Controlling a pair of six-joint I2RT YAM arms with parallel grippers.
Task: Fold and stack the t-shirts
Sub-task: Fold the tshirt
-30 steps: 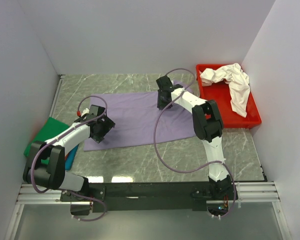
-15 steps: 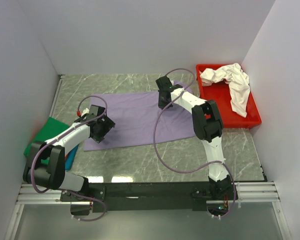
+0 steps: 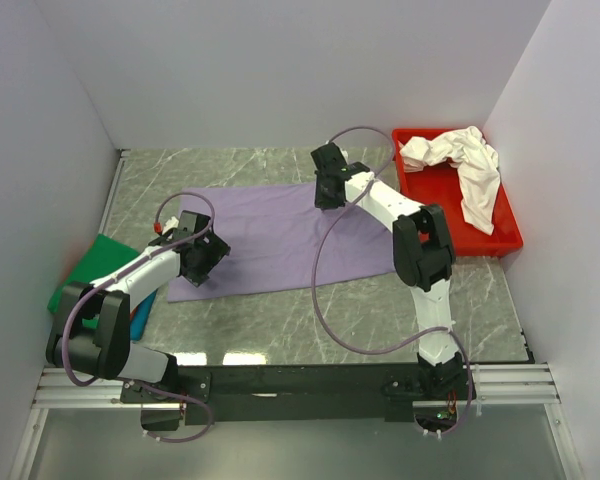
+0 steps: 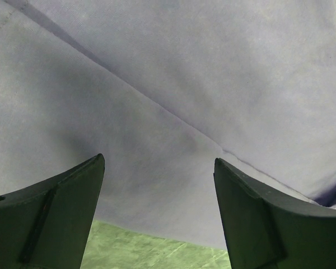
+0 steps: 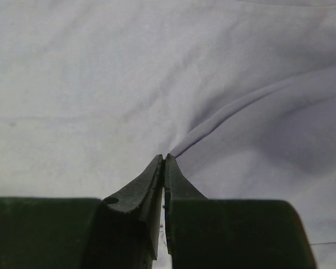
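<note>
Lying spread out across the middle of the grey marbled table (image 3: pixel 350 310), the lavender t-shirt (image 3: pixel 270 235) runs wide from left to right, mostly smooth, with one long seam or crease showing in the left wrist view. The right gripper (image 5: pixel 164 158) sits at the shirt's far edge, towards its right end, and its two fingers are pressed together on the cloth: in the right wrist view a raised ridge of lavender fabric runs away from the tips, so a small pinch of the shirt is caught between them. The left gripper (image 4: pixel 157 162) is at the shirt's near left corner, its fingers standing wide apart with nothing between them, the cloth just beyond and a strip of green-tinted table at the near edge. Off to the left, against the wall, a green t-shirt (image 3: pixel 92 262) lies folded with a blue t-shirt (image 3: pixel 142 312) peeping out beneath its near side. At the far right a red tray (image 3: pixel 495 243) holds a crumpled white t-shirt (image 3: pixel 475 175), part of it draped towards the tray's right wall
</note>
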